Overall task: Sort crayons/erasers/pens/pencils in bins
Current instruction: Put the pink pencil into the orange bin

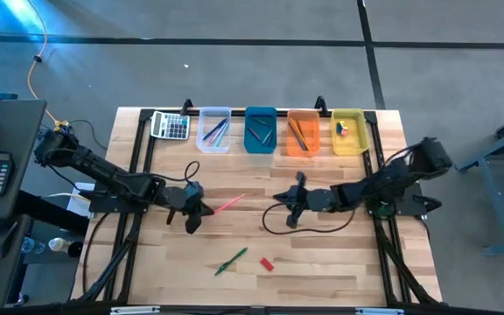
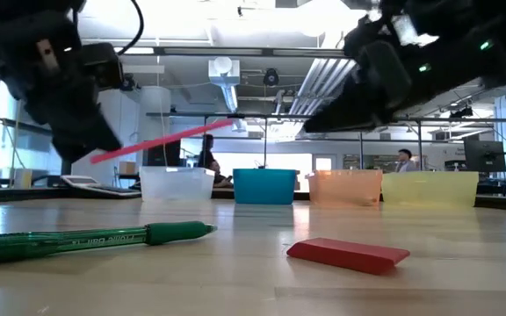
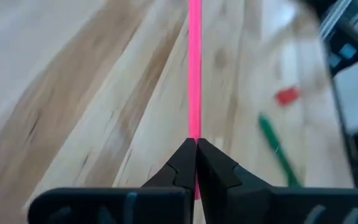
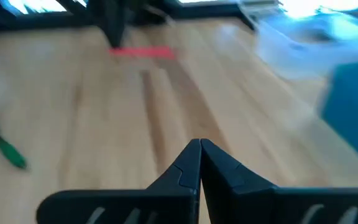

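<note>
My left gripper [image 1: 206, 210] is shut on a long thin pink stick [image 1: 228, 205] above the table's middle; the stick also shows in the low view [image 2: 161, 142] and the left wrist view [image 3: 194, 68]. My right gripper [image 1: 289, 203] is shut and empty, right of the stick, over the table's middle. A green pen [image 1: 231, 261] and a red eraser [image 1: 266, 263] lie flat on the table near the front. Four bins stand along the far edge: clear [image 1: 214, 129], blue [image 1: 260, 131], orange [image 1: 303, 133], yellow [image 1: 349, 131]. My left gripper pinches the pink stick's near end [image 3: 195, 134] between its two fingers. The stick runs on past the fingertips, along the fingers. It is lifted clear of the table and slants up toward its free end [image 2: 227, 124].
A grey calculator [image 1: 171, 126] lies left of the clear bin. The clear, blue and orange bins hold thin sticks; the yellow bin holds small erasers. A black cable [image 1: 309, 226] loops in the air beside my right arm. People stand in the room behind.
</note>
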Available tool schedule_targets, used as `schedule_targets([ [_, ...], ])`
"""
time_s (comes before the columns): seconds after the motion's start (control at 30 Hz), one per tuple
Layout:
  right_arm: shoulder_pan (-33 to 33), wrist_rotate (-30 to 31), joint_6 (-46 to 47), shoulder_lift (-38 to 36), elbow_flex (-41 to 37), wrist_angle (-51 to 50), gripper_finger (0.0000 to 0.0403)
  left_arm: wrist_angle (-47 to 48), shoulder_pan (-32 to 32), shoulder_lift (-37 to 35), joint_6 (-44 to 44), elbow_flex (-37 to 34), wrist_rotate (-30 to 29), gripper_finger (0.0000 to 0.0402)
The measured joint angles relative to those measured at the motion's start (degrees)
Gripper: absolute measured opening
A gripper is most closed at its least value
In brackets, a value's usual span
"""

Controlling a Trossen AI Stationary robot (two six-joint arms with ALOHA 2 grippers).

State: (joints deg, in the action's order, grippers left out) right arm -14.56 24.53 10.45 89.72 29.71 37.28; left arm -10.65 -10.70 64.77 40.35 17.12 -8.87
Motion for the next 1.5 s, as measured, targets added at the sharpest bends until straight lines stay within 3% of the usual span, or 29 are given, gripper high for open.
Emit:
schedule_targets([
  [0.27,5.98,-18.97,0.78,14.1,0.0,31.13,0.0,-17.2,0.0,-0.02,-4.75,-3.36,-4.59,0.0001],
  [0.37,7.74,-22.86,3.66,15.84,0.02,34.58,0.0,-17.35,0.01,-0.02,-6.45,-3.36,-5.1,0.0001],
  [0.47,8.69,-22.69,5.95,15.9,0.07,32.39,0.0003,-14.1,0.02,-0.02,-7.58,-3.34,-5.19,0.0001],
  [0.63,10.43,-19.13,5.67,15.9,3.61,18.17,0.0041,-8.97,0.02,-0.02,-8.02,-3.34,-7.97,0.0],
  [0.87,11.56,-17.9,-5.5,16.07,22.71,-26.15,0.0123,-11.79,-2.45,-0.02,-12.08,-3.34,-11.34,0.0],
  [1.0,11.76,-17.94,-11.58,17.9,33.4,-42.52,0.0138,-13.61,-4.83,-0.04,-14.37,-3.33,-11.54,0.0],
  [1.23,13.08,-20.16,-14.57,24.46,42.98,-55.37,0.0123,-13.44,-9.56,-0.07,-14.66,-3.32,-14.91,0.0],
  [1.5,14.24,-19.91,-13.95,27.51,45.31,-59.31,0.0093,-12.94,-12.4,-0.07,-14.64,-3.32,-18.27,0.0],
])
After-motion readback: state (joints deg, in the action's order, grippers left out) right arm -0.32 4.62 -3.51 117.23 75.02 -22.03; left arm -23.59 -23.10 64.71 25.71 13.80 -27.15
